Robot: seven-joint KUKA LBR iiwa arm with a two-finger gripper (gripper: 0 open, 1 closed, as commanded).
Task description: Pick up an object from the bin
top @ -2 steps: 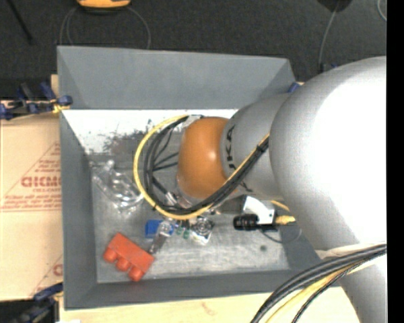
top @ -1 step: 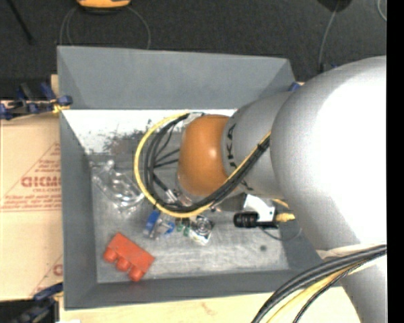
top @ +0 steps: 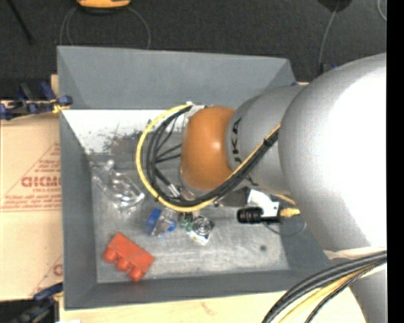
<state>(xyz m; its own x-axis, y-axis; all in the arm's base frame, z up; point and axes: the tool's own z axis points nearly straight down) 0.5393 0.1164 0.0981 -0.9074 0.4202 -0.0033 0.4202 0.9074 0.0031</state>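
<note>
Light comes from above. The floor of the grey metal bin (top: 77, 214) is bright, strongest near its far-left corner, and the far wall is darker. Glare washes the big silver arm casing (top: 337, 147) near-white. Soft sheen on the orange wrist cover (top: 205, 147). Arm shadow falls on the bin floor at right. The crumpled clear plastic (top: 118, 187) glints. The surrounding black floor is dim.

A small blue piece (top: 154, 221) lies mid-floor in the bin (top: 77, 234), near a little clear, silvery thing (top: 202, 229). A red block (top: 128, 256) with three round studs lies flat toward the near-left corner. Crumpled clear plastic (top: 118, 187) lies at left; the black cylinder (top: 250, 214) at right is part of the arm's gear.
</note>
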